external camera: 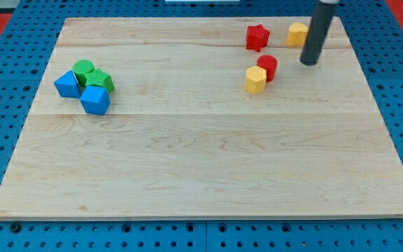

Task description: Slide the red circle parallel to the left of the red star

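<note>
Red wooden circle block (267,67) sits on the pale wooden tabletop (201,161), below and to the view's right of the red wooden star block (257,37), touching a yellow hexagonal block (255,80). My tip (308,63), a bare dark rod tool with nothing to open or close, stands near the circle's right, seemingly placed to push it leftward.

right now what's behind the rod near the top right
The rod covers the right edge of a yellow block at the view's top; that block's shape is unclear. My tip rests on bare board, to the right of the red circle.
</note>
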